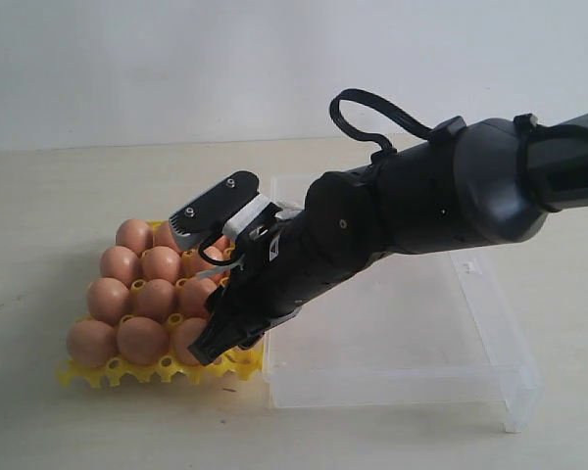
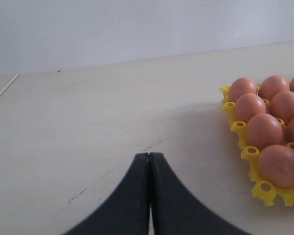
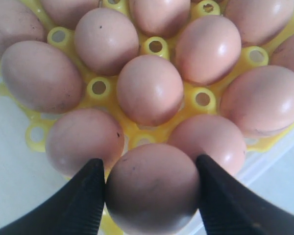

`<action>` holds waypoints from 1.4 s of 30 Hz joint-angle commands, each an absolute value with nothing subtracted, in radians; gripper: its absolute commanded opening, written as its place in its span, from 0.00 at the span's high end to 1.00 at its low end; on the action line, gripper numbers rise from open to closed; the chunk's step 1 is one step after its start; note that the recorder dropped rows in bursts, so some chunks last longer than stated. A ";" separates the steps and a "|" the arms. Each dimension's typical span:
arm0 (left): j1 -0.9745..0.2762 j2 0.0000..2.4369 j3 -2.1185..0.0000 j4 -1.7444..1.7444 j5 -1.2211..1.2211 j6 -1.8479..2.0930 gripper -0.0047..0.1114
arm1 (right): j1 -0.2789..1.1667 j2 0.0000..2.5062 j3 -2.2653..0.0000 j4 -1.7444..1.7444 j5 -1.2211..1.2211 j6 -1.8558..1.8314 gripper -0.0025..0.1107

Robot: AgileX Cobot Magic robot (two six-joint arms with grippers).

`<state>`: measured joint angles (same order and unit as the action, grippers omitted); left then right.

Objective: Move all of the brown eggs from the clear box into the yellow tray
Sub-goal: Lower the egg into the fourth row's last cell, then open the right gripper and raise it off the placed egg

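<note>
The yellow tray [image 1: 108,372] sits left of the clear box [image 1: 402,362] and holds several brown eggs [image 1: 142,338]. My right gripper [image 1: 200,286] reaches from the right, over the box, to the tray's near right corner. In the right wrist view, this gripper [image 3: 151,181] is shut on one brown egg [image 3: 152,188], a finger pressing each side, low over the tray's edge [image 3: 99,88]. No egg shows inside the box, though the arm hides part of it. My left gripper [image 2: 149,155] is shut and empty over bare table, away from the tray [image 2: 264,188].
The right arm [image 1: 441,196] spans the clear box and hides its far left part. The box's left wall [image 1: 392,392] stands right beside the tray's right edge. Pale tabletop [image 2: 88,122] stretches out on the tray's other side.
</note>
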<state>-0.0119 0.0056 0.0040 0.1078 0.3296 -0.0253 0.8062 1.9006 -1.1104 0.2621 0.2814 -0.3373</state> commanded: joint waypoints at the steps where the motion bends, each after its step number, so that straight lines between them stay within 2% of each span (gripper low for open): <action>1: -0.011 0.000 0.000 0.105 0.319 -0.030 0.96 | 0.801 1.898 -1.104 0.262 0.271 -0.338 0.90; 2: -0.011 0.000 0.000 0.105 0.319 -0.030 0.96 | 0.801 1.898 -1.104 0.262 0.271 -0.338 0.86; 5: -0.011 0.000 0.000 0.105 0.319 -0.030 0.96 | 0.801 1.898 -1.104 0.262 0.271 -0.338 0.64; 7: -0.011 0.000 0.000 0.105 0.319 -0.030 0.96 | 0.801 1.898 -1.104 0.262 0.271 -0.338 0.55; 15: -0.011 0.000 0.000 0.105 0.319 -0.030 0.96 | 0.801 1.898 -1.104 0.262 0.271 -0.335 0.45; 19: -0.011 0.000 0.000 0.105 0.319 -0.030 0.96 | 0.801 1.898 -1.104 0.262 0.253 -0.311 0.36; 27: -0.011 0.000 0.000 0.105 0.319 -0.030 0.96 | 0.801 1.883 -1.104 0.262 0.225 -0.309 0.37; 35: -0.011 0.000 0.000 0.105 0.319 -0.030 0.96 | 0.801 1.765 -1.104 0.262 0.186 -0.306 0.42; 38: -0.011 0.000 0.000 0.105 0.319 -0.030 0.96 | 0.801 1.699 -1.104 0.262 0.193 -0.312 0.51; 42: -0.011 0.000 0.000 0.105 0.319 -0.030 0.96 | 0.801 1.614 -1.077 0.242 0.188 -0.347 0.77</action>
<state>-0.0119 0.0056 0.0040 0.1078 0.3296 -0.0253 0.8062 1.6703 -1.1011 0.2601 0.1963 -0.3147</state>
